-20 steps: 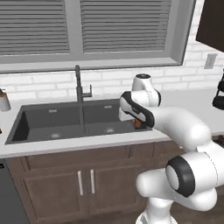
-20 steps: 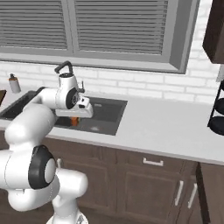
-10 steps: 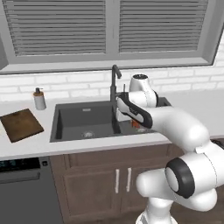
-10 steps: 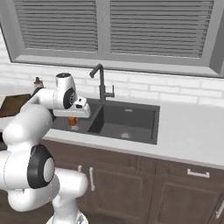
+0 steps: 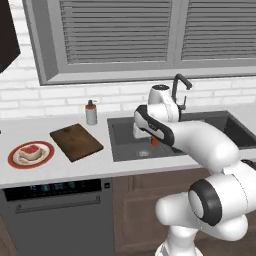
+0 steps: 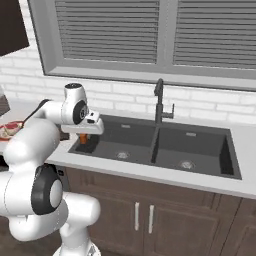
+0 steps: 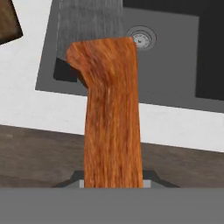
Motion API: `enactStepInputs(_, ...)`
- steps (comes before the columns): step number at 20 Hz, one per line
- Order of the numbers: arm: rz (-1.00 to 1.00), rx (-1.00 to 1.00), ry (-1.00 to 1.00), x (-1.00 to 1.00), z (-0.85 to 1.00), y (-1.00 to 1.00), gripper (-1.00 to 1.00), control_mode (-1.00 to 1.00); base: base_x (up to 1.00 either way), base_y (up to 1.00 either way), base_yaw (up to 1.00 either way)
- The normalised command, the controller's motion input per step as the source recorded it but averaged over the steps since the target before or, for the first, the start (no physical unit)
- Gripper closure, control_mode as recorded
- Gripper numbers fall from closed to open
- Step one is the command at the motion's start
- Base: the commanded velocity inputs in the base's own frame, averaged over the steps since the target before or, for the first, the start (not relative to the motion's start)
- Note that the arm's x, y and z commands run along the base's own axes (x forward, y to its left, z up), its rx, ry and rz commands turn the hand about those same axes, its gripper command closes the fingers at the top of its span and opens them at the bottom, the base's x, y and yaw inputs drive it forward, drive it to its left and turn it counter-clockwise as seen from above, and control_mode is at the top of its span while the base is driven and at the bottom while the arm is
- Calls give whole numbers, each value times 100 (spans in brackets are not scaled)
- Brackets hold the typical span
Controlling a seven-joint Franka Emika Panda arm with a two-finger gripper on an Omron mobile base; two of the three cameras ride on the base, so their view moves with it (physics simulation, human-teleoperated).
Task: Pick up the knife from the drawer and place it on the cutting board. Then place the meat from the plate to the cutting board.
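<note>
White counter (image 5: 75, 167) at lower left carries cutting board (image 5: 76, 141) and plate (image 5: 30, 154); fingers (image 5: 154, 141) at centre clamp the knife (image 7: 111, 118) over the sink (image 5: 131, 145).

I'm looking over a pale grey counter (image 5: 75, 167) running under the window. The cutting board (image 5: 76, 141) is lying flat on it, the red-rimmed plate (image 5: 31, 154) is sitting just left of the board, and a soap dispenser (image 5: 91, 113) is standing behind it, beside the dark sink (image 5: 125, 145).
</note>
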Motion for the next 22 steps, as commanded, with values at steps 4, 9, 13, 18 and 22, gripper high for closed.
enactStepInputs(4,0,0,0,0,0,0,100,100,31,83,1)
enactStepInputs(9,0,0,0,0,0,0,100,100,42,60,0)
enactStepInputs(13,0,0,0,0,0,0,100,100,47,36,0)
enactStepInputs(18,0,0,0,0,0,0,100,100,14,65,1)
enactStepInputs(22,0,0,0,0,0,0,100,100,17,45,0)
